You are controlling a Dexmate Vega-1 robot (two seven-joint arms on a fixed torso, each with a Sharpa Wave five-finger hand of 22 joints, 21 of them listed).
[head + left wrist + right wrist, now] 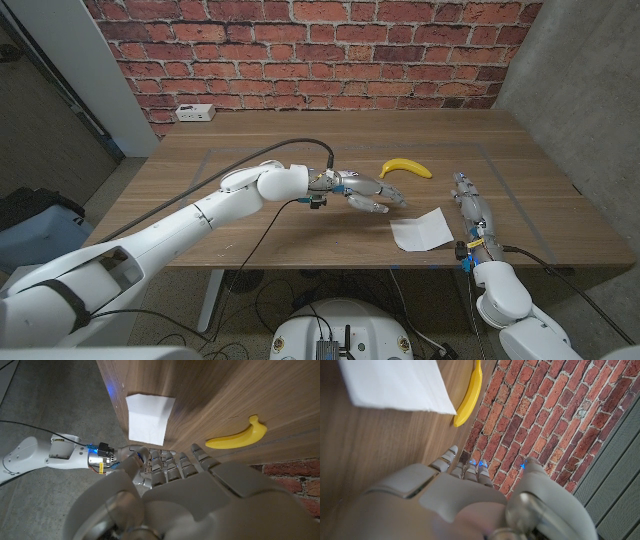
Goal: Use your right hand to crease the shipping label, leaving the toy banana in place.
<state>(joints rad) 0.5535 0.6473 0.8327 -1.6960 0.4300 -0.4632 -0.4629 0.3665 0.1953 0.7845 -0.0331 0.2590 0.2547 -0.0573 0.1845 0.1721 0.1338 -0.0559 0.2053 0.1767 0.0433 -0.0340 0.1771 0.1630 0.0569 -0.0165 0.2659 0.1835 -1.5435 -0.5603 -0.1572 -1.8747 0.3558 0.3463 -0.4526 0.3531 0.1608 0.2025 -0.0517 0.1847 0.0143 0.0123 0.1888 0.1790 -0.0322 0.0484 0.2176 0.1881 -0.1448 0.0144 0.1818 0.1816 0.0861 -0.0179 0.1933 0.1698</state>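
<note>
We see the shipping label (422, 230) on the wooden table (250, 240) near its front edge. The toy banana (406, 168) lies at its 11 o'clock, apart. Our left hand (368, 192) sits at the label's 10 o'clock, our right hand (472, 205) at its 2 o'clock.

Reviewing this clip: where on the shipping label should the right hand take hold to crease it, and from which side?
Probably the raised corner of the shipping label nearest the right hand, approached from the robot's right. That flap already lifts off the table, and this route stays clear of the toy banana lying farther back.
</note>
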